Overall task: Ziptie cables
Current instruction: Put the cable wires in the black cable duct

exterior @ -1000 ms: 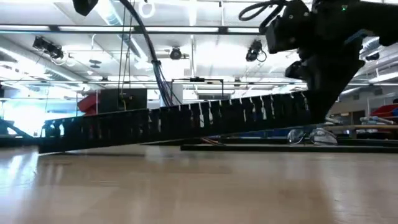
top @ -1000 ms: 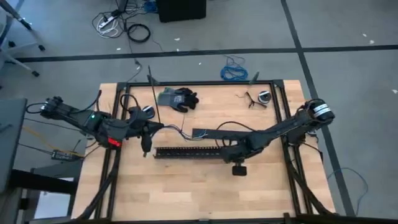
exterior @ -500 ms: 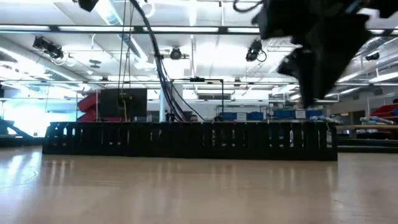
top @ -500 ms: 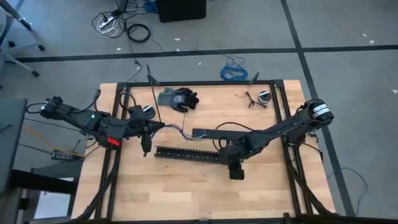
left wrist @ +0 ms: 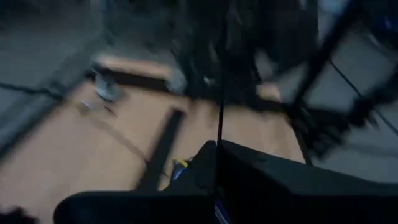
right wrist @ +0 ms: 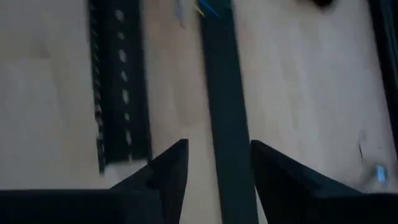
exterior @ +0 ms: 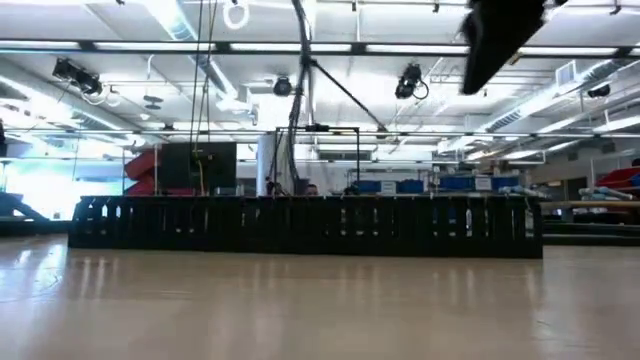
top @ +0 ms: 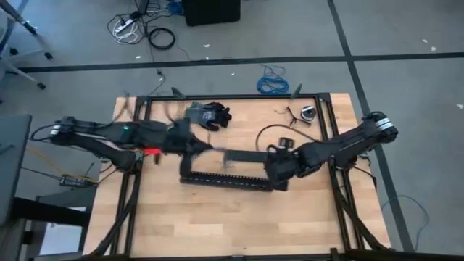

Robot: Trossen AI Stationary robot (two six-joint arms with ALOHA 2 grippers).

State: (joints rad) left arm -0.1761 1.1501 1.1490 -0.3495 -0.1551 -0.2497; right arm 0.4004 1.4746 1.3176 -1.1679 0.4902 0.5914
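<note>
From above, the left gripper [top: 194,143] reaches in over the middle of the wooden table [top: 217,225], just next to the end of a flat black strip [top: 246,156]. It is a blur there, so its fingers do not show. The left wrist view is the one that shows them: the two dark fingers [left wrist: 249,174] are pressed tight together, and one thin dark zip tie comes out from between them in a straight line. That view is blurry, so the wires are hard to find. The right gripper [top: 275,165] hangs over the other end of the flat strip. Only the right wrist view shows its fingers [right wrist: 168,168]. They are apart and hold nothing, with the flat strip on the table below the gap. That view also shows tiny blue and yellow wire ends by the far end of the strip. The low view shows none of this. It shows the long black strip with slots [exterior: 300,225] lying flat across the table. A grey glove [top: 209,114] lies near the back edge.
</note>
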